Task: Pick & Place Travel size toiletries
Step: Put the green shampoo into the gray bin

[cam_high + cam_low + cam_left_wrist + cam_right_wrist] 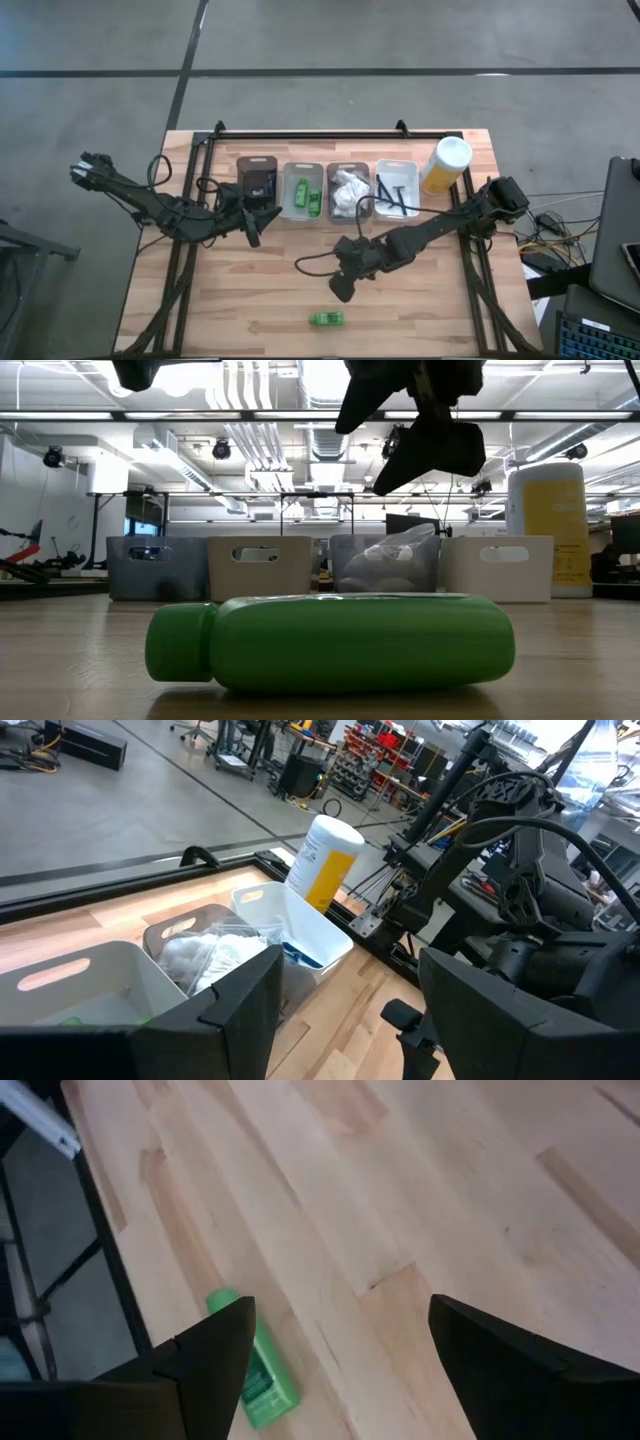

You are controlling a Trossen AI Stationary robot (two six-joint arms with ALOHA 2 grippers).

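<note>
Right gripper (341,285) hung above the bare wood in the front middle of the table (240,300), its two dark fingers (215,1355) spread apart with nothing between them. Just in front of it, toward the table's front edge, a green bottle (326,319) lay on its side, alone, not touched by either finger; from table height it lay with its cap pointing left (330,642). Open board surrounded that bottle on every side, with wide free wood to its left and right out to the black frame rails.

Behind the right gripper, four trays stood in a row near the back edge: a dark tray (257,182), a clear tray holding green bottles (302,190), a grey tray with white crinkly packets (349,192), and a white tray with thin black sticks (396,190). Beside the white tray, at the back right corner, stood a yellow cylinder (444,165) with a white cap.

Left gripper (252,222) waited just in front of the dark tray, its fingers parted and empty. A strip of clear wood ran between the tray row and the right gripper.
</note>
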